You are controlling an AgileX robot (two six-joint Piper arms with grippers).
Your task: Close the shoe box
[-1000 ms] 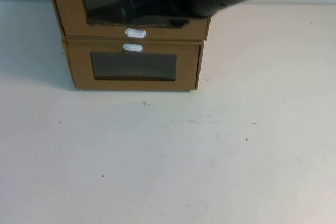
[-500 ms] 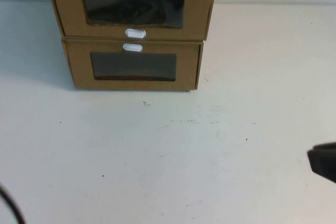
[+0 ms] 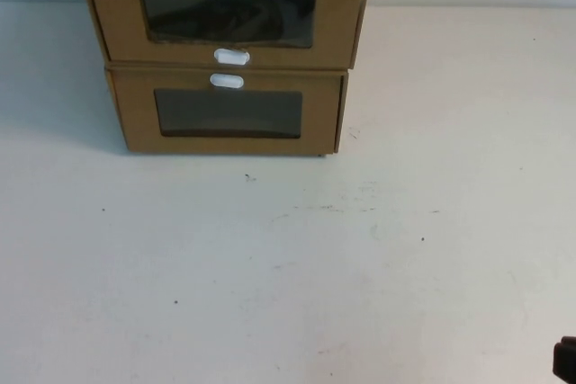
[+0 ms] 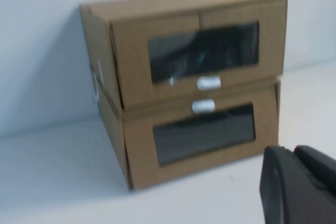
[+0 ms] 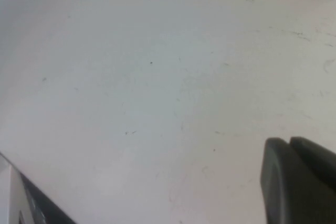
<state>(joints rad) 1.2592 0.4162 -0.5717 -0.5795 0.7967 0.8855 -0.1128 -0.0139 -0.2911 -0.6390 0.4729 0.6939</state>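
The shoe box (image 3: pixel 225 11) is the upper of two stacked brown cardboard boxes at the table's far left-centre, with a dark window and a white pull tab (image 3: pixel 231 57) below it. Its front stands about flush with the box beneath; it also shows in the left wrist view (image 4: pixel 194 51). My left gripper (image 4: pixel 291 150) is shut and empty, low over the table, in front of and apart from the boxes. My right gripper (image 5: pixel 289 141) is shut and empty over bare table near the front right; only a dark corner of it (image 3: pixel 567 361) shows in the high view.
The lower cardboard box (image 3: pixel 229 114) has its white tab (image 3: pixel 227 81) above its window. The white table (image 3: pixel 297 258) stretches in front of and to the right of the boxes. A pale wall stands behind them.
The dark arm that lay across the shoe box's front a second ago has pulled away to the front right, now only at the bottom right corner. The boxes have not moved.
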